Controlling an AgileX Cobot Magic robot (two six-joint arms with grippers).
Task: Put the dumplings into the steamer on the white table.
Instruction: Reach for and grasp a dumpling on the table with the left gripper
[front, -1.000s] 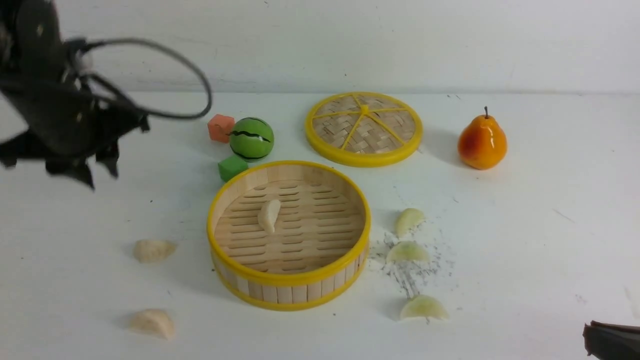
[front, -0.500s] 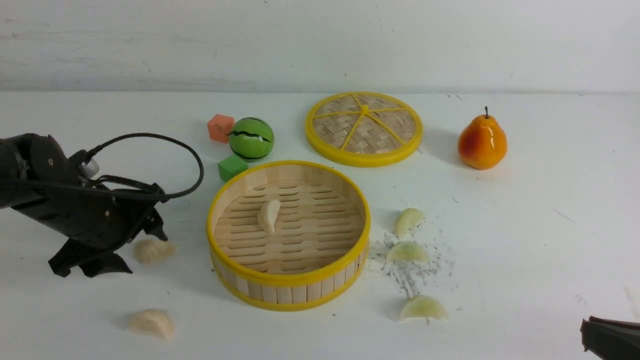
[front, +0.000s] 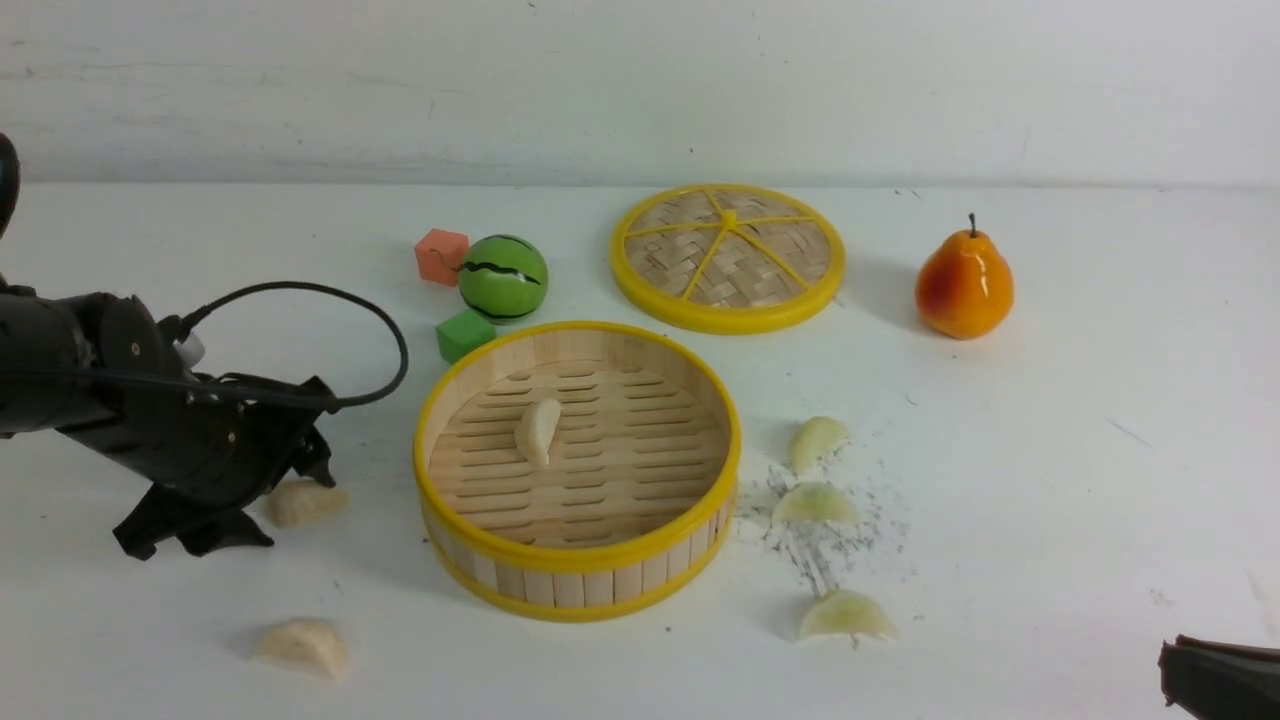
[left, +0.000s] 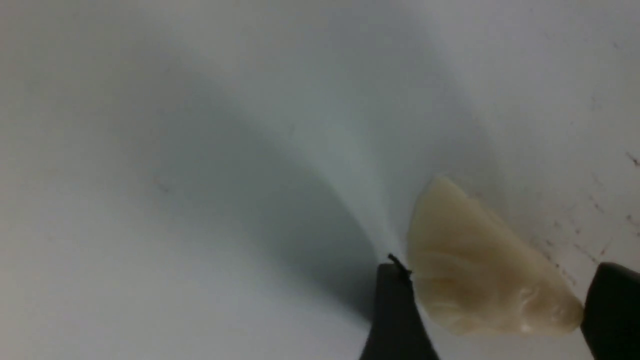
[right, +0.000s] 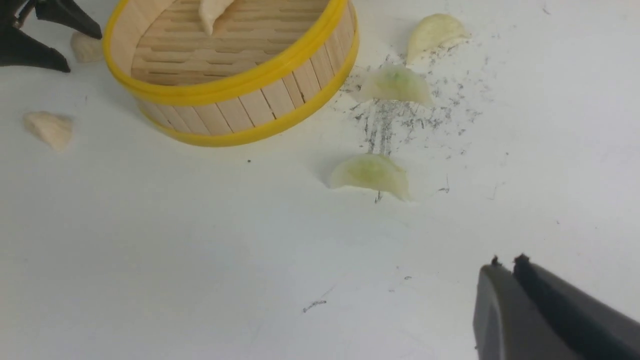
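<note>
- White table (front: 1050, 450): I see it filling the front frame below the wall, with dark scuffs right of centre.
- Steamer (front: 578, 560): centre of the frame, upright on the table, open-topped. One cream dumpling (front: 538, 430) lies on its slatted floor, left of the middle.
- Lid (front: 727, 258): flat on the table, upper centre, apart from the steamer.
- Left gripper (left: 500, 275): left-centre of the frame, low at the table. I read the jaws as apart, straddling a second cream dumpling (front: 310, 500) that lies on the table. One fingertip (left: 395, 310) sits at its edge and the other just beside its far end. I cannot confirm any squeeze.
- Right gripper (right: 505, 262): lower right corner, jaws together with nothing between them.
- Pear (front: 964, 282): upper right, upright.
- Watermelon ball (front: 503, 277): upper left of the steamer.
- Third cream dumpling (front: 303, 645): lower left, alone.
- Green-white dumplings (front: 815, 503): three on the table, right of the steamer.
- Orange cube (front: 441, 256) and green cube (front: 464, 334): beside the ball.
</note>
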